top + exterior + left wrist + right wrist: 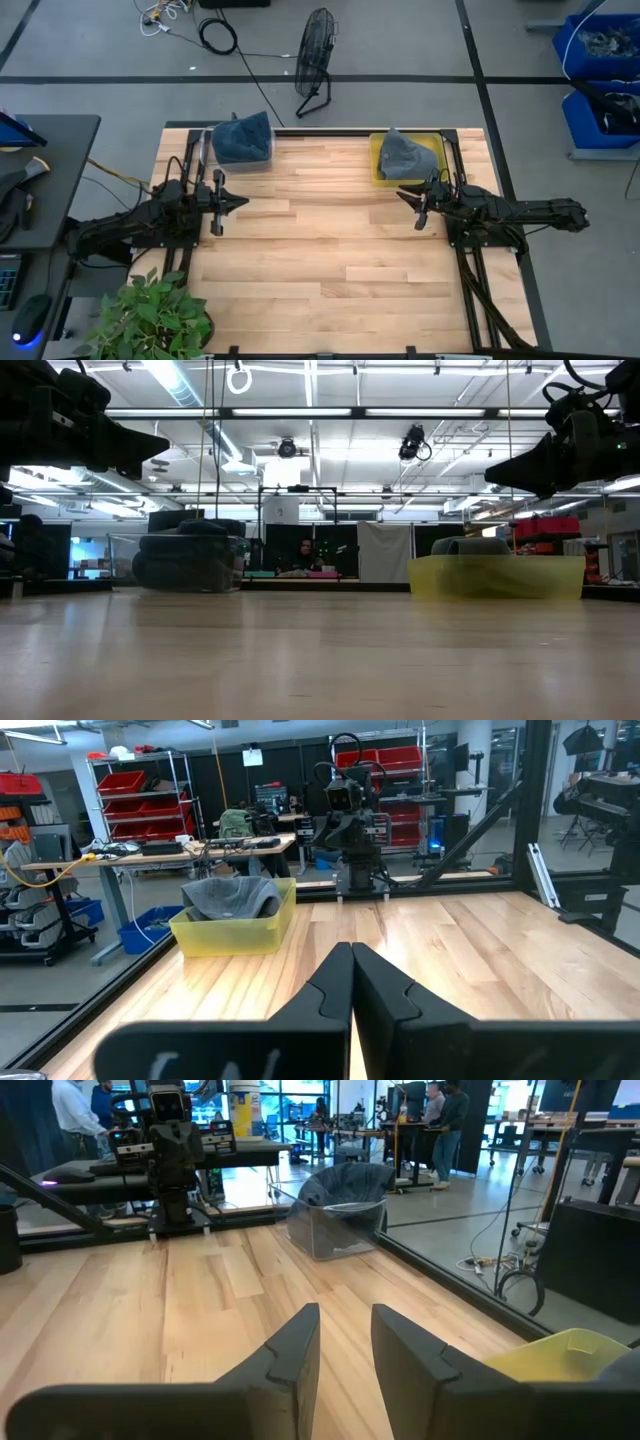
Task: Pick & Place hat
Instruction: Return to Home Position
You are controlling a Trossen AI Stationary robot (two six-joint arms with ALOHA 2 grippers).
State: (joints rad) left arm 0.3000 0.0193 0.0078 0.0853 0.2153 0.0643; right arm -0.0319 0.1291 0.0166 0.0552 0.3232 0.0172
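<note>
The clear bin at the back of the table holds blue caps. The yellow bin holds a gray cap. The left gripper has its fingers pressed together. The right gripper shows a small gap.

Yellow bin cut off at right wrist view's edge; caps in transparent bin blurred, count unclear.

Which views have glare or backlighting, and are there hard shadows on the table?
Low view: ceiling strip lights backlight the left gripper and right gripper into silhouettes, both raised; the light wooden tabletop shows a pale sheen. High view: even light, no hard shadows. Right wrist view: bright windows beyond the clear plastic bin.
</note>
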